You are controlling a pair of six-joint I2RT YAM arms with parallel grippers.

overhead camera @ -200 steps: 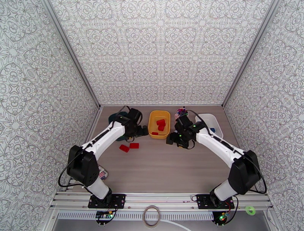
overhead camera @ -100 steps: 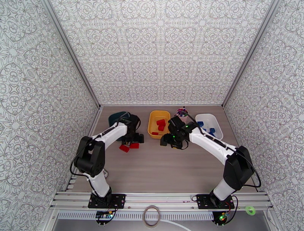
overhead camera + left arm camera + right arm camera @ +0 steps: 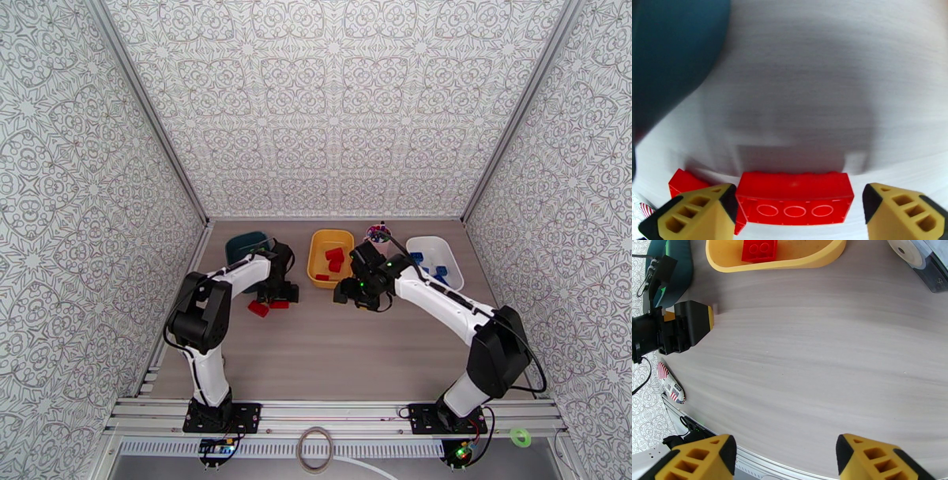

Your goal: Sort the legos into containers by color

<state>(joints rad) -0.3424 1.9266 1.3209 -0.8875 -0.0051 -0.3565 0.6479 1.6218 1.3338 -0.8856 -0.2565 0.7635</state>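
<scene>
Left tool (image 3: 798,203) stands wide open with a red brick (image 3: 794,187) between its fingers, on the desk (image 3: 798,98) beside the teal tub (image 3: 667,55). Right tool (image 3: 785,447) is wide open and empty, on the near side of the yellow tub (image 3: 813,257).

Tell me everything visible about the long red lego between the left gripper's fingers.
The long red lego is a glossy plastic brick lying on its side on the wood-grain table. Its underside, with three round tubes, faces the wrist camera. It sits crosswise between the fingers of the left gripper, which stand wider than the brick and do not clamp it. Another red lego lies close beside one end; whether they touch is unclear.
</scene>
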